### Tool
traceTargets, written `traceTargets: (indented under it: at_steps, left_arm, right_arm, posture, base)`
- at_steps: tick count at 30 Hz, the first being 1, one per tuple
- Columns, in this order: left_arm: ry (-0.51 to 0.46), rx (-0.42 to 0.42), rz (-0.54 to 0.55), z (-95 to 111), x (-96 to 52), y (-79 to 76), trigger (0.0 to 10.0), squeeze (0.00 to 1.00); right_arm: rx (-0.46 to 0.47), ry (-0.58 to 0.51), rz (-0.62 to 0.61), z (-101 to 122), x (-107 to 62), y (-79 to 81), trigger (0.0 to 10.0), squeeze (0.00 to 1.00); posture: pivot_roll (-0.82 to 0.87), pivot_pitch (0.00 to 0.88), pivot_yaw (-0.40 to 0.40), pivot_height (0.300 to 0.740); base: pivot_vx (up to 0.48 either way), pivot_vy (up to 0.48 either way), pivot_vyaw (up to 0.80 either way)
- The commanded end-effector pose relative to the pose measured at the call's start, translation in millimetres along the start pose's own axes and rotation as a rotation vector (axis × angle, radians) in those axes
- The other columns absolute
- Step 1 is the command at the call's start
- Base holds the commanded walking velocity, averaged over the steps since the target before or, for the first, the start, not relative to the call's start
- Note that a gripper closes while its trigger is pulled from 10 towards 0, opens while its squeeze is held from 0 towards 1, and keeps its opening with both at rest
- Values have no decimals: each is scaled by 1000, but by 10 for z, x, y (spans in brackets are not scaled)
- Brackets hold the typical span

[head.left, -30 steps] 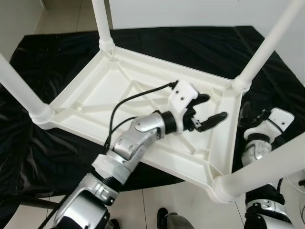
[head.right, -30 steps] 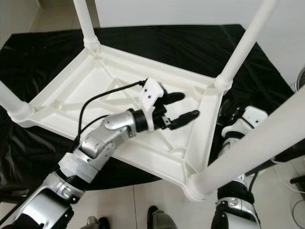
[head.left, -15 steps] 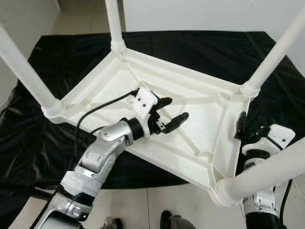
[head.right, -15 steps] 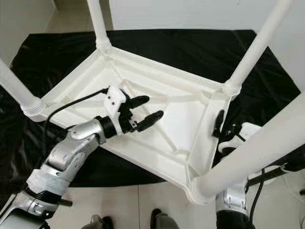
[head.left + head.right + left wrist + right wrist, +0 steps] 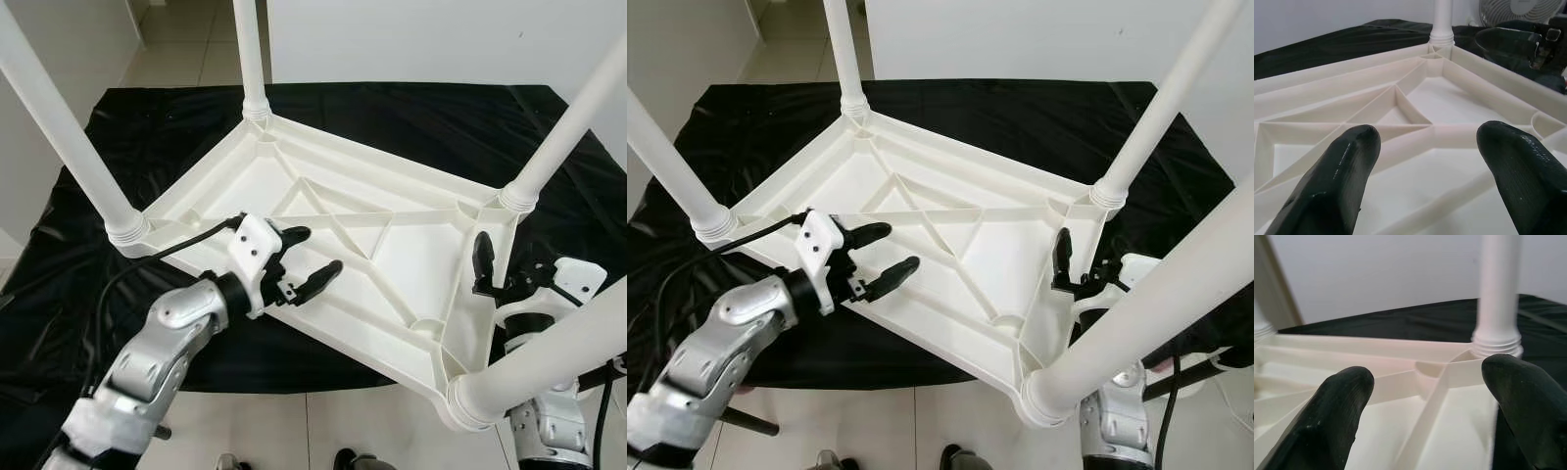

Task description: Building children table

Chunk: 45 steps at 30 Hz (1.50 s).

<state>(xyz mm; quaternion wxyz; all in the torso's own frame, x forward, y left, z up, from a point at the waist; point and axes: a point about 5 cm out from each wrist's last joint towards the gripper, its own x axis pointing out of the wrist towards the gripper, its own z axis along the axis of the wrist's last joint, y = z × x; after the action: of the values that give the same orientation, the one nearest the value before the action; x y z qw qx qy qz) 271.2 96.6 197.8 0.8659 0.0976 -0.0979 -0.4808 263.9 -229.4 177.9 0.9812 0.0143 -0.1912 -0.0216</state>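
One inverted white table (image 5: 392, 245), four legs up. Left pincer (image 5: 302, 262) spread above its near rim; right pincer (image 5: 480, 264) spread beside its right rim.

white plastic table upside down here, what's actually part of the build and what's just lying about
Part of the job:
white plastic table top, upside down
four white round legs, all fitted
left gripper, open
right gripper, open

Lying about:
black plastic sheet underneath
tiled floor
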Motion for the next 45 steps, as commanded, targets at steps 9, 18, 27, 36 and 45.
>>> traceTargets:
  at_steps: [9, 18, 27, 36, 45]
  left_arm:
    - [99, 105, -225, -134, -134, -220, 10000, 0]
    - [159, 213, -334, -260, -105, -303, 10000, 0]
    - [207, 358, -399, -436, 63, -331, 10000, 0]
    - [222, 385, -378, -540, 233, -263, 10000, 0]
    - [227, 411, -377, -580, 379, -165, 10000, 0]
  right_arm:
    - [43, 97, 136, -66, -134, -45, 10000, 0]
    - [23, 106, 119, -53, -168, -152, 10000, 0]
    - [21, 123, 167, -25, -241, -150, 10000, 0]
    - [41, 150, 273, 36, -371, -137, 10000, 0]
    - [64, 215, 410, 70, -525, -128, 10000, 0]
  posture:
    - [-8, 114, 36, 740]
    - [-26, 112, 53, 740]
    - [-49, 112, 70, 740]
    - [-73, 112, 82, 740]
    - [-89, 113, 93, 740]
  base:
    - [0, 0, 0]
    - [0, 0, 0]
    - [0, 0, 0]
    - [0, 0, 0]
    - [0, 0, 0]
